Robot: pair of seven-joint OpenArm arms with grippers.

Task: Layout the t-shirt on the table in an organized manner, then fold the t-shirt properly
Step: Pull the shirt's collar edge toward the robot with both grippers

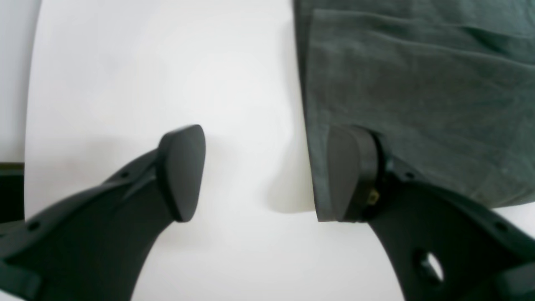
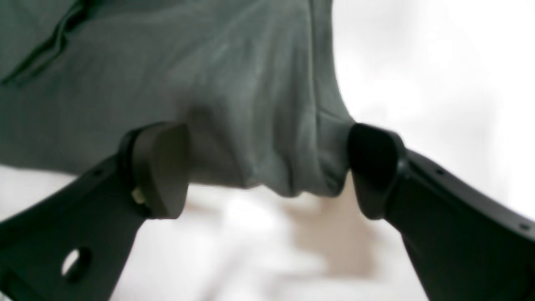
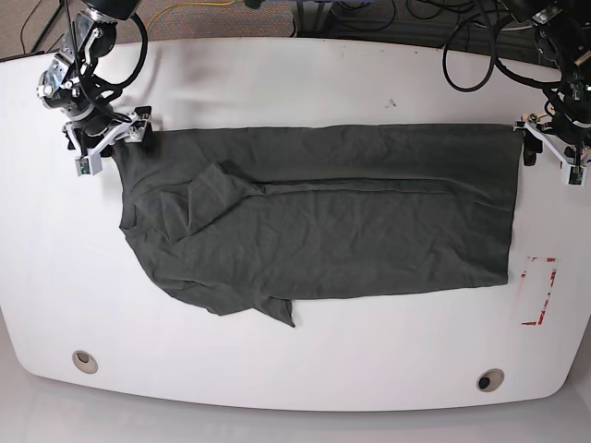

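The dark grey t-shirt (image 3: 323, 212) lies spread lengthwise across the white table (image 3: 323, 83), with one sleeve folded onto its body. At one end of the shirt, on the right of the base view, my left gripper (image 1: 267, 173) (image 3: 540, 148) is open. It straddles the shirt's (image 1: 418, 83) side edge near a corner, one finger over bare table (image 1: 146, 62) and the other on the cloth. My right gripper (image 2: 267, 167) (image 3: 111, 143) is at the opposite end. Its jaws stand wide, with a bunched corner of the shirt (image 2: 230, 83) between the pads.
Two round grommet holes (image 3: 85, 361) (image 3: 490, 379) sit near the table's front edge. A red-and-white marking (image 3: 540, 291) lies just right of the shirt. Black cables (image 3: 480, 46) trail over the back right. The table's edge (image 1: 29, 125) runs close to my left gripper.
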